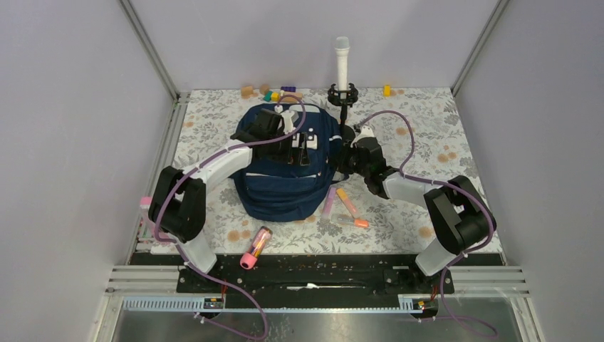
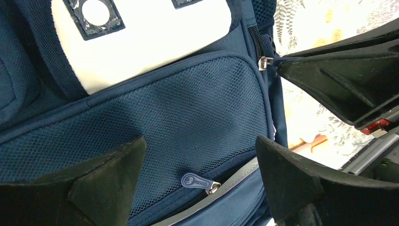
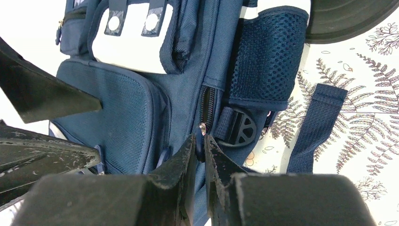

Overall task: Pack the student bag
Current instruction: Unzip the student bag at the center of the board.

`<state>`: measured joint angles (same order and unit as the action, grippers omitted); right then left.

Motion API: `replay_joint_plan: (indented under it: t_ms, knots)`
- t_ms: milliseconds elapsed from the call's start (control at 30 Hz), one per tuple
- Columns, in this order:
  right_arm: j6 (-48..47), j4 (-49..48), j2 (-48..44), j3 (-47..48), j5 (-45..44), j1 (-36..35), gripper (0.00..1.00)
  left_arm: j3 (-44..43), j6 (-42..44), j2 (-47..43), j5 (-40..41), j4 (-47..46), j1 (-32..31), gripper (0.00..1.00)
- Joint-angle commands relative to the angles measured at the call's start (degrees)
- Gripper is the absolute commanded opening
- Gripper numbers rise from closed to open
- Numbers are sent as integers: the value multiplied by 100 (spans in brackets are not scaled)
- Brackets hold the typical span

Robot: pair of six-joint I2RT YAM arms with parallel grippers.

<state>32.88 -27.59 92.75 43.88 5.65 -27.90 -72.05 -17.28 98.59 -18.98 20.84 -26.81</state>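
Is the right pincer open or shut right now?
Shut: the right pincer pinches a small side zipper pull on the large navy blue fabric backpack.

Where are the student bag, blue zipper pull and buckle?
student bag (image 1: 285, 196), top view, lower front panel.
blue zipper pull (image 2: 194, 181), left wrist view, rounded tab.
buckle (image 3: 241, 128), right wrist view, its face.

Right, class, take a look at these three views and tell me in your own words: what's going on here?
Two robot arms are working on the student bag, which lies on the floral table. The right end effector is shut on a zipper pull at the bag's side. The left end effector is open over the front mesh pocket, gripping nothing. Several pens lie on the table beside the bag, not yet packed.
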Motion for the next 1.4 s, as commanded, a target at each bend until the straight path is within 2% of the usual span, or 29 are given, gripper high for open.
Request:
replay_joint_plan:
  t_ms: [0, 233, 367, 567, 667, 733, 800, 867, 933, 1100, 1367]
  knots:
    - [-663, 587, -239, -192, -326, -142, 0, 43, 518, -628, 805, -254, -356, 93]
    - [-684, 443, -254, -324, -317, -154, 0, 432, 740, -938, 2470, -186, -1440, 94]
    - [-621, 355, -272, -397, -344, -153, 0, 476, 399, -791, 3077, -113, -1844, 98]
    - [-446, 199, -291, -468, -344, -155, 0, 552, -68, -537, 4103, -552, -2238, 99]
    - [-405, 120, -308, -486, -266, -159, 0, 497, -13, -240, 4569, -629, -2275, 88]
    - [-410, 53, -348, -536, -219, -154, 0, 460, 42, -83, 4655, -642, -2275, 68]
    - [-462, 44, -374, -576, -184, -155, 0, 420, 49, 58, 4749, -611, -2262, 52]
    - [-541, 14, -417, -646, -155, -155, 0, 375, 58, 164, 4806, -595, -2269, 48]
    - [-629, -25, -475, -749, -145, -157, 0, 325, 58, 247, 4812, -590, -2266, 38]
    - [-966, 0, -734, -984, -177, -160, 0, 113, -28, 334, 4863, -528, -2239, 0]
    - [-1519, -25, -921, -1235, -201, -162, 0, -34, -122, -128, 4853, -640, -2231, 0]
